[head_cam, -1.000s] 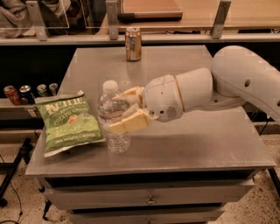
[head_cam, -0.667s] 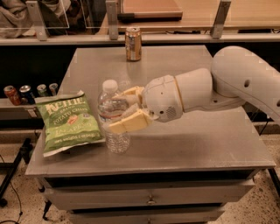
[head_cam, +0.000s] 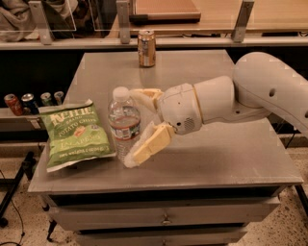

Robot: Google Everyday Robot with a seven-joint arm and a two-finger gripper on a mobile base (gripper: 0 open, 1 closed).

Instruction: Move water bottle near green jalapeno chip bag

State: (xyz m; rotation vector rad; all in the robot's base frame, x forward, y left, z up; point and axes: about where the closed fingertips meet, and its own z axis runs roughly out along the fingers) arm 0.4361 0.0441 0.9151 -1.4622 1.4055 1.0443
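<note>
Water bottle (head_cam: 123,120) stands upright on the tabletop (head_cam: 231,153), green jalapeno chip bag (head_cam: 77,135) just beside it at 9 o'clock, and the gripper (head_cam: 132,127), reaching in from 3 o'clock, shows jaws spread loose either side, so the placement looks done.

— What's the room like?
— Dim, with warm light. A grey worktop (head_cam: 240,163) has drawers (head_cam: 166,214) under its near edge, and the claw (head_cam: 137,122) hangs over its near left.
— And the far side?
— A long ledge (head_cam: 192,42) with metal posts (head_cam: 240,21) and a glass pane (head_cam: 96,17); a wood counter (head_cam: 279,12) lies beyond.
— Left?
— Cans (head_cam: 31,101) on a low shelf. The floor (head_cam: 293,226) is speckled.
</note>
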